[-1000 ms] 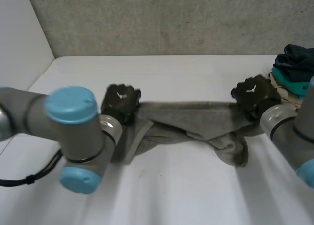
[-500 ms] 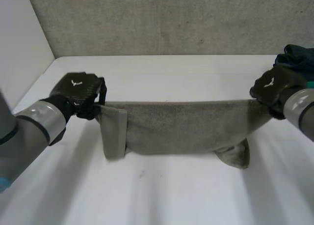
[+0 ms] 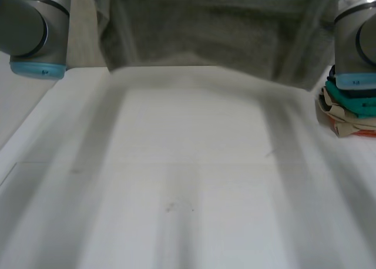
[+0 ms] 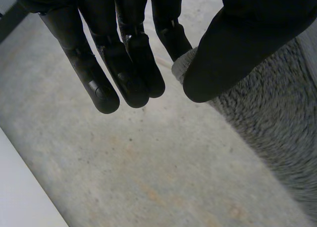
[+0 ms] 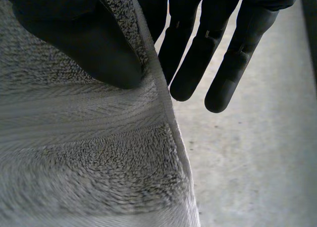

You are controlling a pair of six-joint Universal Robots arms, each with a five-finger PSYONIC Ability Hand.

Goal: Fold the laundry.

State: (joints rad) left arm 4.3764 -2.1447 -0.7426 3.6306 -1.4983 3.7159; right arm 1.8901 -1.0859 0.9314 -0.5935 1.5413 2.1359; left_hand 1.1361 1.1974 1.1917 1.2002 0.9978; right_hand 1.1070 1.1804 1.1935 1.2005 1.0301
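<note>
Surface: white table, grey concrete wall behind.
left arm: raised, at left side of towel.
left hand: fingers straight, thumb pressed toward them, pinching towel's corner edge btwn.
towel: grey terry, held up and hanging spread btwn both hands. Lower edge over table's far part, looks clear of it, sags a bit lower at right.
right hand: thumb clamps towel's hemmed edge against a finger, other fingers straight.
right arm: raised, at towel's right side.
clothes stack: folded items at table's right edge, just beside right arm.
progress: early for this towel, prob. Opened out in air, no fold visible yet. Left to do: lay flat, fold, add to stack.
</note>
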